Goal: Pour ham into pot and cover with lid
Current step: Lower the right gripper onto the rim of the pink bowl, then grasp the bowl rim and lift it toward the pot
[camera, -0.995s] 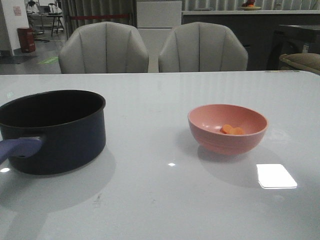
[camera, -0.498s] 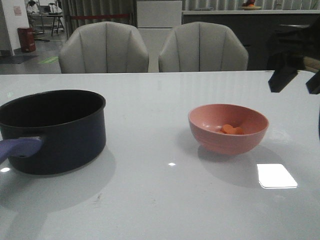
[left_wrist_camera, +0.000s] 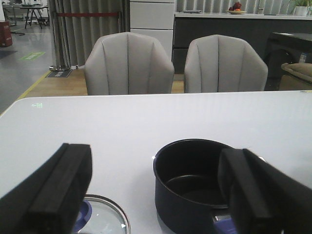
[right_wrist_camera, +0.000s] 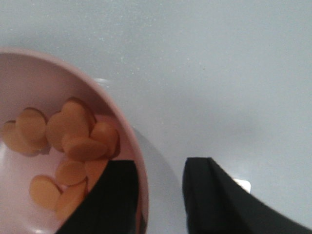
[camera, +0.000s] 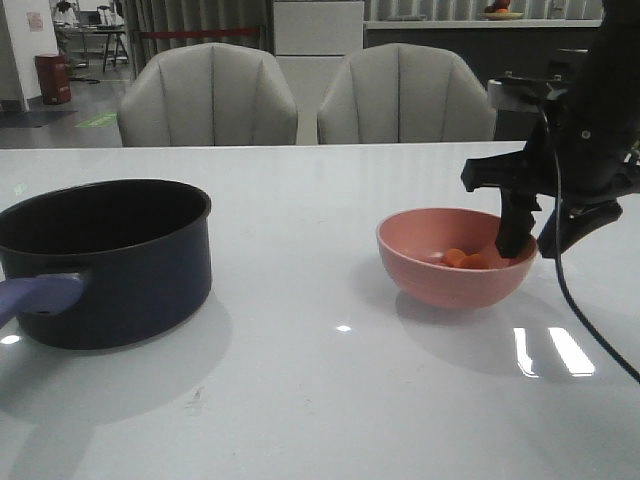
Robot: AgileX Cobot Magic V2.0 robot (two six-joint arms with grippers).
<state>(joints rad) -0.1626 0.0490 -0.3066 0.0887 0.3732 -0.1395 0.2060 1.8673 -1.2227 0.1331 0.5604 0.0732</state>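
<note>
Right gripper (camera: 532, 240) was open, straddling the pink bowl (camera: 440, 280) rim at its 3 o'clock; ham (right_wrist_camera: 73, 141) inside, contact unclear.

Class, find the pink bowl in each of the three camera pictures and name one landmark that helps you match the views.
Front view: the pink bowl sits right of centre on the table, the right gripper straddling its right rim.
Left wrist view: not in it.
Right wrist view: the bowl fills the left side, one finger inside its rim and one outside.
Shared landmark: the ham slices in the bowl.
</note>
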